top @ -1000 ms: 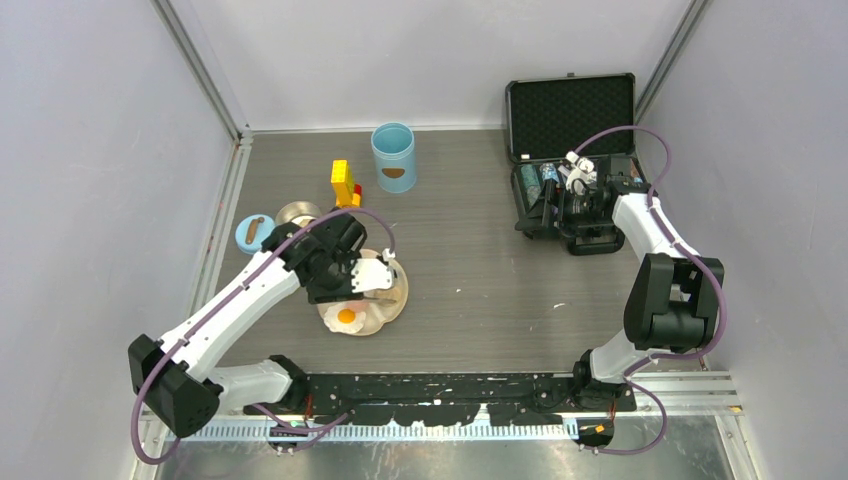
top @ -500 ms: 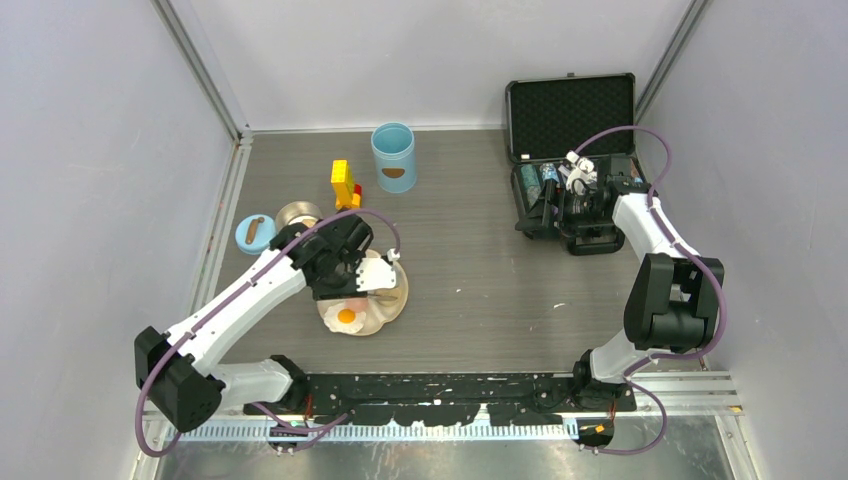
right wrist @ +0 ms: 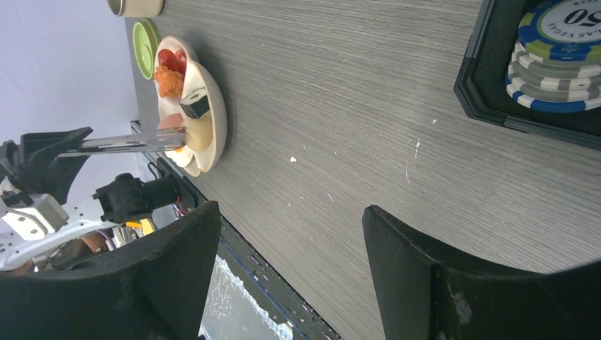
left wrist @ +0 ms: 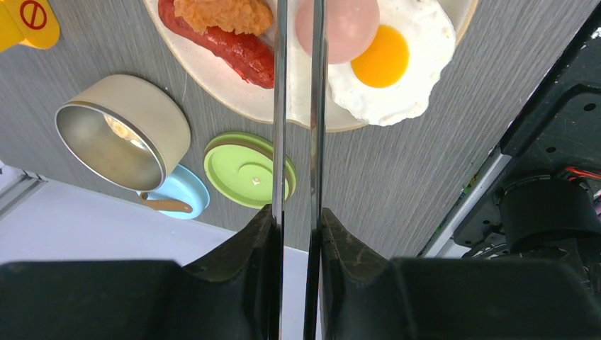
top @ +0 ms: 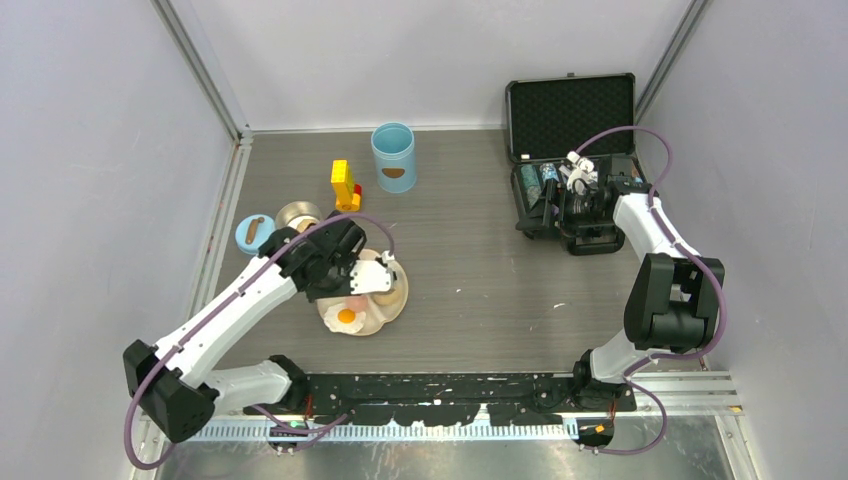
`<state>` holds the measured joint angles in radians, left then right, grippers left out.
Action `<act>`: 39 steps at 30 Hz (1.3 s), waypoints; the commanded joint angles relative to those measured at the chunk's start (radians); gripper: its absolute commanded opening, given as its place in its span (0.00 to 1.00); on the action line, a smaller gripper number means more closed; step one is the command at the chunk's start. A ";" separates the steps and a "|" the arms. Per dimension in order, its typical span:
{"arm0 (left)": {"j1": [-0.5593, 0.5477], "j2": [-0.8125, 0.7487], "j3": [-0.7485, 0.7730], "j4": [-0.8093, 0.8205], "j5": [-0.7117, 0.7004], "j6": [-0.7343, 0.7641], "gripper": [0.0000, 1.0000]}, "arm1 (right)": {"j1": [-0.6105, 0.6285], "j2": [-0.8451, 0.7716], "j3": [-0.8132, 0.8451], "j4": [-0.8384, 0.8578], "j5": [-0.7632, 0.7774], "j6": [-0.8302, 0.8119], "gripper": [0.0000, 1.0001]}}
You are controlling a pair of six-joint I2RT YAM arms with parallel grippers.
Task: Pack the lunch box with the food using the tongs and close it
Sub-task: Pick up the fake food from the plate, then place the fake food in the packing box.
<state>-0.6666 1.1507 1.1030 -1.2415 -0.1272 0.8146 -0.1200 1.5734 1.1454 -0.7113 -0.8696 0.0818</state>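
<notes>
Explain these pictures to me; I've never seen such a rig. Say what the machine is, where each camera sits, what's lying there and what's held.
Two robot arms are bolted at a table's near edge. One picture looks down from above; two come from wrist cameras. The left tool clamps long silver metal tongs, whose tips flank a round beige bun-like item on a cream plate, beside a pink egg, a fried egg, a red sausage and a brown nugget. Nearby lie a small steel bowl, a green lid and a blue lid. A light-blue cylindrical canister stands farther back. The right tool is open and empty, near a black case.
</notes>
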 commanded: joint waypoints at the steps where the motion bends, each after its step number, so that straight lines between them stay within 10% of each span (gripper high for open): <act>1: -0.004 -0.047 0.046 -0.053 0.013 -0.024 0.01 | -0.004 -0.024 0.002 0.019 -0.024 -0.001 0.78; 17: 0.079 -0.112 0.190 -0.163 0.151 -0.127 0.00 | -0.004 -0.024 0.005 0.019 -0.030 -0.002 0.78; 32: 0.929 0.125 0.394 -0.087 0.370 -0.118 0.00 | -0.011 -0.034 -0.001 0.020 -0.038 -0.005 0.78; 39: 1.019 0.164 0.331 0.020 0.333 -0.149 0.00 | -0.013 -0.020 0.000 0.020 -0.046 -0.006 0.78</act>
<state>0.3454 1.3239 1.4521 -1.3025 0.1932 0.6926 -0.1268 1.5734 1.1450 -0.7113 -0.8871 0.0818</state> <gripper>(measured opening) 0.229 0.778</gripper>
